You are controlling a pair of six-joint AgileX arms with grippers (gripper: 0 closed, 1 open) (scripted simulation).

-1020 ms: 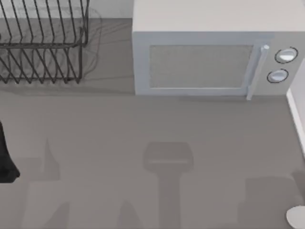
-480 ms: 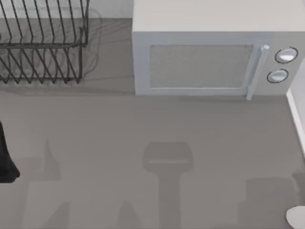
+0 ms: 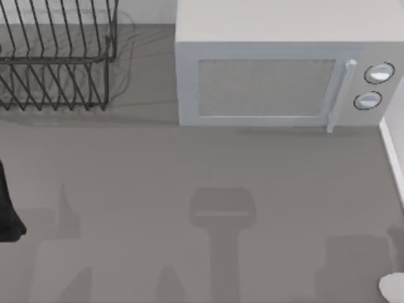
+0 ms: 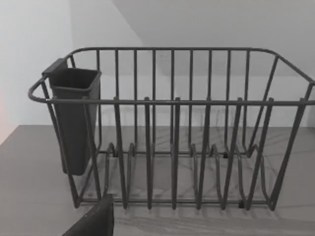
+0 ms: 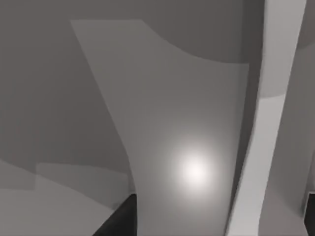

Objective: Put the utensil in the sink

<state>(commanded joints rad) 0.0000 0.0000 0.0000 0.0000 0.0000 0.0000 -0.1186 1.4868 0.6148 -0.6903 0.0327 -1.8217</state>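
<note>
Countertop (image 3: 126, 170), grey, with dark wire dish rack (image 3: 53, 60) upper left; pincer states cannot be told; risk: no utensil located, so grasping may misfire.

The dish rack (image 3: 53, 57) runs off the top and left edges of the top view. A dark arm part (image 3: 7, 211) is cut by the left edge. A pale round thing (image 3: 392, 287) pokes in at the bottom right corner, too cut off to tell. In the right wrist view, dark finger tips (image 5: 120, 221) are cut by the bottom edge.
</note>
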